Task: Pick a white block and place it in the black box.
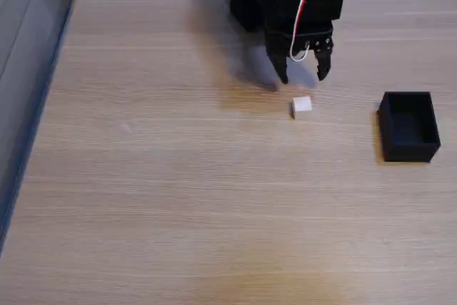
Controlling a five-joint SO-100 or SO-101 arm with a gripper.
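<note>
A tiny white block (302,106) lies on the wooden table, right of centre in the fixed view. My black gripper (303,76) hangs just above and behind it, open, its two fingertips spread apart with nothing between them. A red and white cable loops down the gripper's front. The black box (408,126) stands with its top open near the right edge of the table, well to the right of the block and apart from it.
The light wooden table (178,176) stretches wide to the left and toward the front. Its left edge runs along a grey wall (25,48). Clutter sits behind the table's far edge.
</note>
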